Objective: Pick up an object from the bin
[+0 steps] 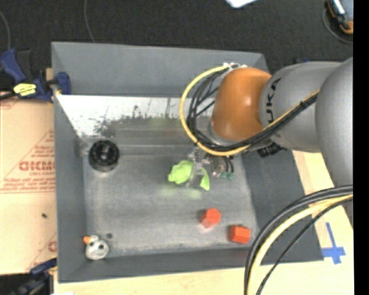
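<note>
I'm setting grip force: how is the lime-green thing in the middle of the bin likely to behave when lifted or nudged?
The lime-green thing has an uneven, lobed outline, so it is probably soft or thin, likely light, and may flex or dangle when lifted. With no round profile, it seems unlikely to roll if nudged.

You have open floor through the middle and left of the bin (141, 223), between the black round cap (103, 154) and the small white toy (96, 246) in the near-left corner. To the right, the tool (209, 169), a green lump (181, 174), an orange block (210, 217) and a second orange block (238, 233) narrow the way.
</note>
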Action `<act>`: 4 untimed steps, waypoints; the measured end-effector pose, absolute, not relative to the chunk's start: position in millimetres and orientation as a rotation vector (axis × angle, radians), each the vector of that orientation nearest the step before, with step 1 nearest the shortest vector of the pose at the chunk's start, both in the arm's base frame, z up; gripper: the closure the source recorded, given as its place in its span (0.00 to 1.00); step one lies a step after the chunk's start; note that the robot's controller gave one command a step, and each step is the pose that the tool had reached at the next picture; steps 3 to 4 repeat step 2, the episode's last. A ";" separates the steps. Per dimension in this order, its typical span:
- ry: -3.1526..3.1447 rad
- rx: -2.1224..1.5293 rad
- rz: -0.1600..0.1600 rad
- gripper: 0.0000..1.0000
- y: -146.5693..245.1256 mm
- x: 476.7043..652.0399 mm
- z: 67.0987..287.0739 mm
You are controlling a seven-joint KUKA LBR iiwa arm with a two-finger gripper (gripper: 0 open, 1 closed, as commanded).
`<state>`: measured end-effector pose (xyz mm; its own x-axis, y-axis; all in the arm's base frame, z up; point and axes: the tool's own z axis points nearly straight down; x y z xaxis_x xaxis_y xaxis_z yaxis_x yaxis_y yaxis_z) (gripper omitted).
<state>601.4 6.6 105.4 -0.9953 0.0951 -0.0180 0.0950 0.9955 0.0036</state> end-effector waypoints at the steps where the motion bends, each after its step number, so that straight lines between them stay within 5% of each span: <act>1: 3.127 0.149 0.004 1.00 6.5 599.8 121.6; 2: 3.128 0.149 0.004 1.00 6.5 599.9 144.2; 4: 3.128 0.149 0.004 1.00 6.5 599.9 144.2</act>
